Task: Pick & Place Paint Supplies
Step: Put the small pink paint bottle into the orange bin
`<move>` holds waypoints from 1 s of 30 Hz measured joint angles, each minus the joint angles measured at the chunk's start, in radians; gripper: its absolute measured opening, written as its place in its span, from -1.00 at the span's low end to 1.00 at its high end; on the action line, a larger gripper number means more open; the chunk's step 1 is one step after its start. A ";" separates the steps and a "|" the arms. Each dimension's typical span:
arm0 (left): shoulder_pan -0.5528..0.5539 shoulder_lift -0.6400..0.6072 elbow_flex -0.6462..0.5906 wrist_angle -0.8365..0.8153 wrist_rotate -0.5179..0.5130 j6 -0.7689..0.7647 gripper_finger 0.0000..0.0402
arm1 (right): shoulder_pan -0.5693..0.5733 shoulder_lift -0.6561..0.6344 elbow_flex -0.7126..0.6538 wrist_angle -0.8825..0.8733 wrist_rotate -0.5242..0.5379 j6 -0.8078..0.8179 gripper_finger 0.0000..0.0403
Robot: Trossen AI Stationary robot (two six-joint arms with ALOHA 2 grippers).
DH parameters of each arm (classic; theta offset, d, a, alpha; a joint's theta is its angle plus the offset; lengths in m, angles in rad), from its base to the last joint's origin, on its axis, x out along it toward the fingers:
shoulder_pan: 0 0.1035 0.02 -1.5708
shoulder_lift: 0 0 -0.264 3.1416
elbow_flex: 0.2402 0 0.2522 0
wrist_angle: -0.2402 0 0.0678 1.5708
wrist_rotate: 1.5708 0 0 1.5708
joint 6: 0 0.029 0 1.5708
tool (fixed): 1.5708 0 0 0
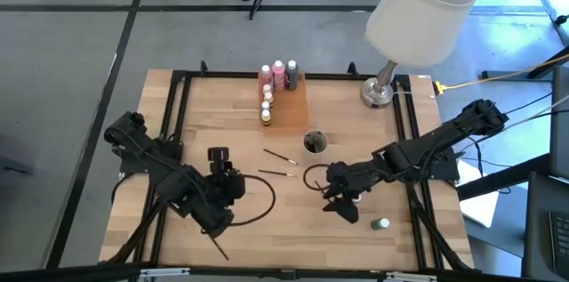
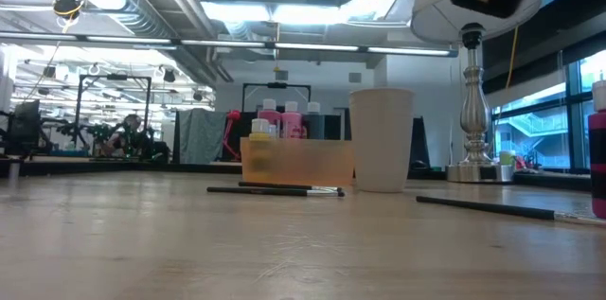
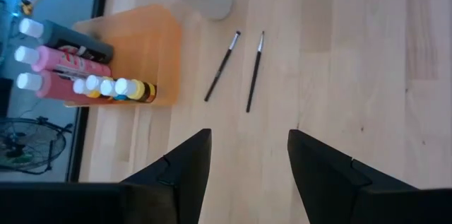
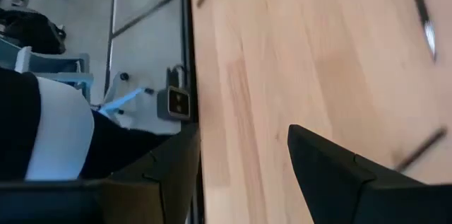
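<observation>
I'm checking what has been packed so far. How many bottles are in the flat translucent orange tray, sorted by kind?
In the flat translucent orange tray:
Tall pink paint bottles: 2
Tall dark grey paint bottle: 1
Small white-capped paint bottles: 4
Total: 7

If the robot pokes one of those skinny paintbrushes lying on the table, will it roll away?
Probably a little. The thin dark-handled paintbrush looks round and slim and lies flat on the smooth pale wooden table, so a sideways nudge would likely roll it. It seems light and stiff, so it should slide or spin easily. Lying so low, it may be tricky to pinch.
</observation>
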 joint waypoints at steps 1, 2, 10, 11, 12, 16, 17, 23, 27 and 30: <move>-0.006 0.000 0.000 0.000 -0.009 -0.005 -0.08 | 0.003 0.000 0.000 -0.010 -0.009 0.022 0.09; -0.010 0.000 0.000 0.000 -0.016 -0.011 -0.08 | 0.006 0.000 0.000 -0.013 -0.021 0.042 0.09; -0.018 0.000 0.000 0.000 -0.032 -0.022 -0.08 | 0.054 0.000 0.025 -0.031 -0.047 0.113 0.09; -0.018 0.000 0.000 0.000 -0.032 -0.022 -0.08 | 0.061 0.000 0.035 -0.042 -0.047 0.118 0.09; -0.018 0.000 0.000 0.000 -0.032 -0.023 -0.08 | 0.068 0.000 0.047 -0.067 -0.047 0.122 0.09; -0.017 0.000 0.000 0.000 -0.033 -0.033 -0.08 | 0.082 -0.001 0.119 -0.268 -0.047 0.158 0.08; -0.017 0.000 0.000 0.000 -0.033 -0.039 -0.08 | 0.085 -0.001 0.136 -0.331 -0.046 0.172 0.07; -0.017 0.000 0.000 0.004 -0.038 -0.073 -0.08 | 0.087 -0.001 0.183 -0.593 -0.046 0.256 0.04; -0.017 0.000 0.000 0.047 -0.060 -0.100 -0.08 | 0.087 0.007 0.183 -0.640 -0.036 0.294 0.04; -0.017 0.000 0.000 0.124 -0.074 -0.094 -0.08 | 0.087 0.023 0.184 -0.637 -0.036 0.295 0.04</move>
